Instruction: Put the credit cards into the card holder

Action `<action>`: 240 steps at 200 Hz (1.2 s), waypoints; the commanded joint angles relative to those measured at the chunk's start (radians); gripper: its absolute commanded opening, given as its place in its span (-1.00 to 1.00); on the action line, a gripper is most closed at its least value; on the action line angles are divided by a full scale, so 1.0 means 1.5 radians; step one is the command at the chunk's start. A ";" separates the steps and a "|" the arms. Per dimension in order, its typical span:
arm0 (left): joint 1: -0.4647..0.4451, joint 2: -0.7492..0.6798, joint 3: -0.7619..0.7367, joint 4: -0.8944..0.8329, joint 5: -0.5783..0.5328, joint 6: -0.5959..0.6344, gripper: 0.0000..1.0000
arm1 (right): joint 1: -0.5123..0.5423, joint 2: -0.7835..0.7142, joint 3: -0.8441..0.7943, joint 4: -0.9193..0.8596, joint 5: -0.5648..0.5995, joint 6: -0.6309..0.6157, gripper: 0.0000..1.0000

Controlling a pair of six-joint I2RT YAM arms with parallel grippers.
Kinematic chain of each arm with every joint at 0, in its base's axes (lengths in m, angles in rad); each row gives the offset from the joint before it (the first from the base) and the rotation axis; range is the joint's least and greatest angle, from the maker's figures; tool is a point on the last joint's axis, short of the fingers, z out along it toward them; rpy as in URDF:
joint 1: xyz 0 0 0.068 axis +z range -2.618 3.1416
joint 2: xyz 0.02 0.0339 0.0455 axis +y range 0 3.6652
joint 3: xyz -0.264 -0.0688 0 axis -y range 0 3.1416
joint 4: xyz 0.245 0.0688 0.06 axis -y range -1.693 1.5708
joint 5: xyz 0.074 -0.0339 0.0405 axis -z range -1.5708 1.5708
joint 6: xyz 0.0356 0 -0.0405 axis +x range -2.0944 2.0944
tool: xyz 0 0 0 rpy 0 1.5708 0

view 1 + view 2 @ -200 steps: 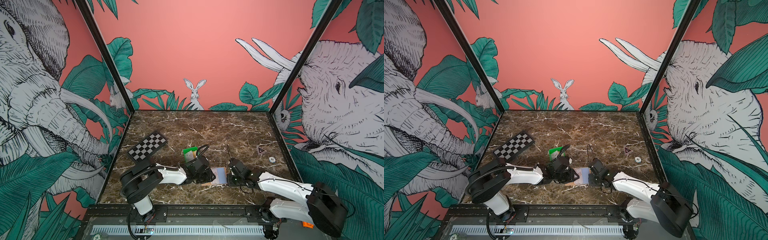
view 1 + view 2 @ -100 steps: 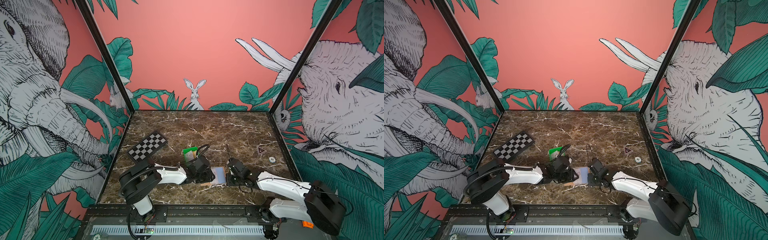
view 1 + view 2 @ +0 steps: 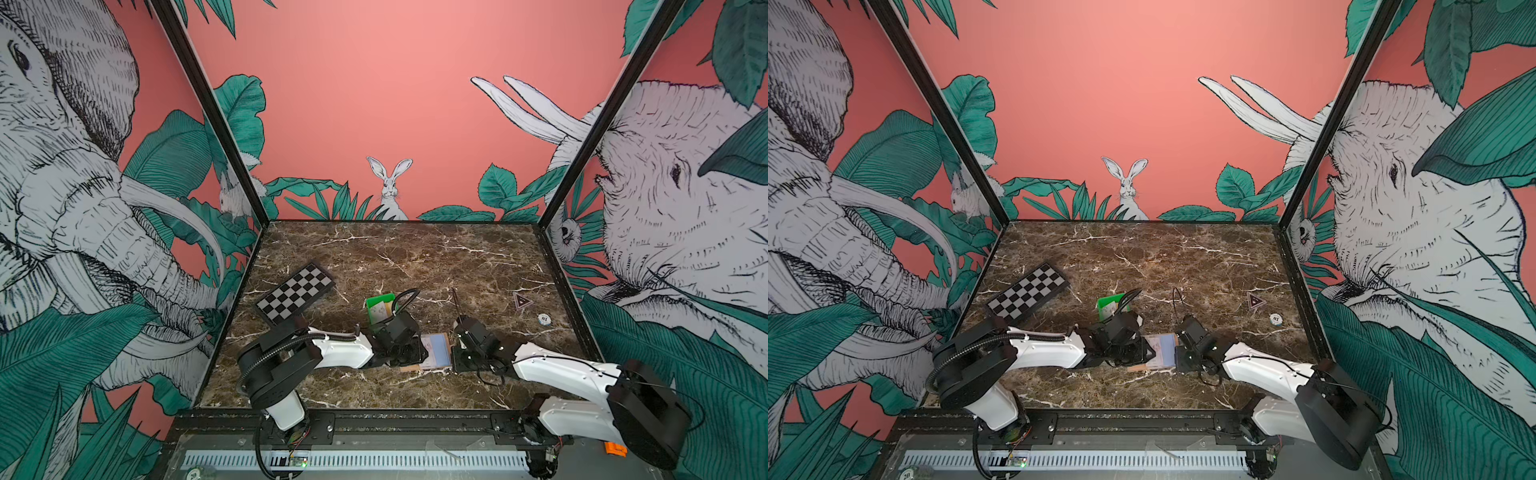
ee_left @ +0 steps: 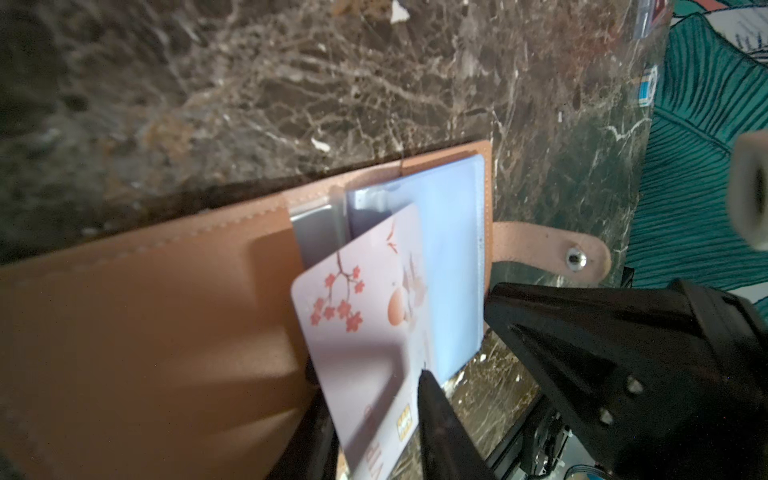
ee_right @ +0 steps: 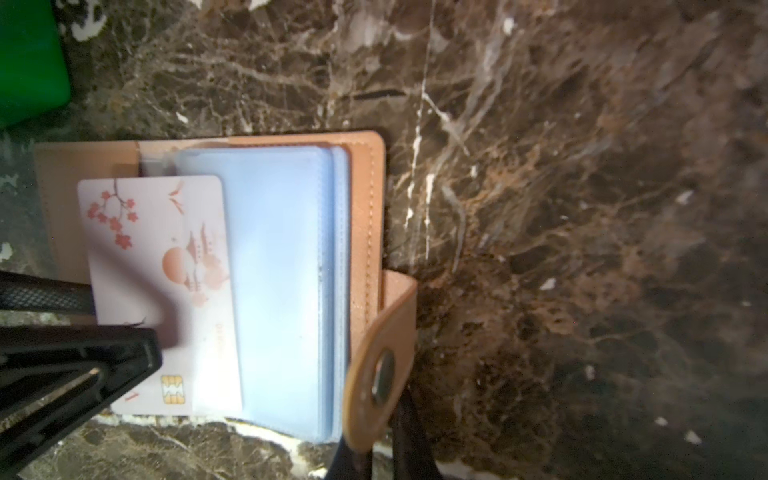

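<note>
L claw (image 4: 376,419) is part open at a card's chip end; the card's long axis is pointing away from the claw, its far end overlapping the blue sleeves of the holder (image 5: 291,291), open on the counter (image 5: 582,208). R claw (image 5: 374,453) is pinching the holder's snap tab (image 5: 384,357), opp. side. L arm is nearer the card.

Tan leather-like folding card holder (image 5: 365,216) lay open and flat on marble, near front edge, pale blue clear sleeves (image 5: 282,270) stacked inside, face up. Snap tab with round metal button (image 4: 575,259) stuck out from one long side, curled upward in right wrist view. White plastic credit card (image 4: 357,332) printed with red blossoms, orange sun and gold chip rested tilted over sleeves, one end overhanging holder's edge. More cards (image 3: 380,309) stood upright in tray farther back.
</note>
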 commanded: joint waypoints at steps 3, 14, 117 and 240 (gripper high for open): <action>0.007 -0.003 0.010 -0.035 -0.026 0.009 -0.32 | 0.000 0.013 -0.010 -0.024 -0.001 -0.003 -0.78; 0.010 -0.004 0.010 -0.034 -0.027 0.010 -0.30 | 0.001 0.013 -0.010 -0.026 -0.001 -0.003 -0.78; 0.014 -0.046 0.022 -0.129 -0.038 0.057 -0.03 | 0.002 0.020 -0.009 -0.025 0.001 -0.004 -0.80; 0.014 -0.021 0.001 -0.017 0.033 0.023 0.10 | 0.011 0.018 -0.003 0.056 -0.052 0.013 -0.72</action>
